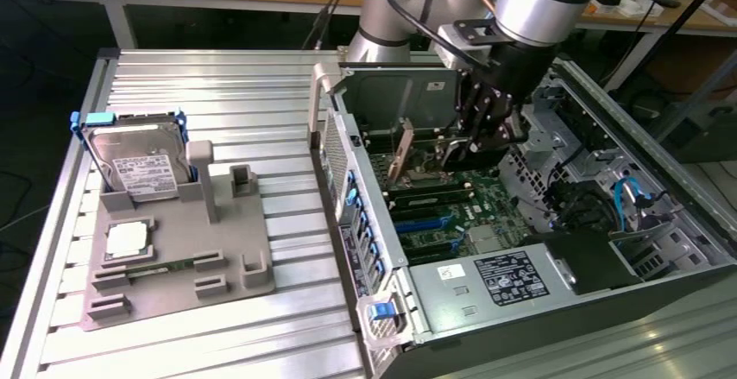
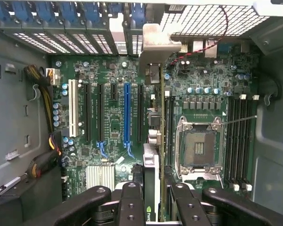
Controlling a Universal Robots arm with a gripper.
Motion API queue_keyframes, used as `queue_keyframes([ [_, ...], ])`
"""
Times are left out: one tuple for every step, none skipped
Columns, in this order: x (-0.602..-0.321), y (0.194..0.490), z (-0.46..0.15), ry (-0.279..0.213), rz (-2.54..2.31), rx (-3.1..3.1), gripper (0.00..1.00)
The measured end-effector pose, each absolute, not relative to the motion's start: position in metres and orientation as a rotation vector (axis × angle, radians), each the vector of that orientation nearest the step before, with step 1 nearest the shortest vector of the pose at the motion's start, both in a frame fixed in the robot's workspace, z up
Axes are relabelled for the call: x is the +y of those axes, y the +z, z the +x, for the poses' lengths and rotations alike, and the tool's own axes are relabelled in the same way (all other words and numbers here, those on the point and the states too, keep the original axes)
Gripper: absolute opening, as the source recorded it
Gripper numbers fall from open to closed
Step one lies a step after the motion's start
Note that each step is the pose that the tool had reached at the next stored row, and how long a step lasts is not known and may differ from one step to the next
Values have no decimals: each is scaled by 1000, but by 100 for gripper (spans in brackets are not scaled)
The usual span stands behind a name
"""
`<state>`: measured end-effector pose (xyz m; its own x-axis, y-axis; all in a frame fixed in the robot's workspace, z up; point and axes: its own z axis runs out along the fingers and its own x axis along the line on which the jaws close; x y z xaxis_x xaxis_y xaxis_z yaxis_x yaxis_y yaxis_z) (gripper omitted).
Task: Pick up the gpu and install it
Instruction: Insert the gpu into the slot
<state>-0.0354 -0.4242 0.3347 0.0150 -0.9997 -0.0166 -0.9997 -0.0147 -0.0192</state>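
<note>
- As you look through the wrist view, you see the gripper clamped on the gpu. Its fingers press on the card's two flat faces, so the card hangs edge-on over the motherboard.
- Held like that, the card runs in line with the expansion slots. It sits just beside the long blue slot, between that slot and the open CPU socket. You can take the face grip as a way to keep the lower edge free and square to the board.
- The silvery end bracket points at the perforated rear wall, where the slot openings are. That is probably why the card is turned this way round.
- In the exterior view, the arm reaches down into the computer case. The case lies on its side with the board facing up, which gives access from above.
- You cannot tell from these views whether the card is seated in a slot or just above one.
- Well apart, on the exterior view's left, the hard drive stands in the grey fixture. The fixture props parts upright, likely so they can be gripped by their faces.
</note>
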Motion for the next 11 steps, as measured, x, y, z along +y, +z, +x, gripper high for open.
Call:
queue_keyframes([
  [-424,333,-36,-4,-2219,2187,27],
  [-425,330,-36,-5,-2219,2186,27],
  [-426,328,-37,-6,-2219,2185,27],
  [-426,327,-37,-6,-2218,2185,27],
  [-427,325,-37,-6,-2218,2185,27],
  [-427,324,-37,-7,-2218,2185,27],
  [-428,322,-38,-7,-2218,2185,27],
  [-429,321,-38,-7,-2218,2185,27],
  [-430,319,-39,-7,-2218,2185,27],
  [-431,318,-39,-7,-2218,2185,27],
  [-432,316,-39,-7,-2217,2185,27],
])
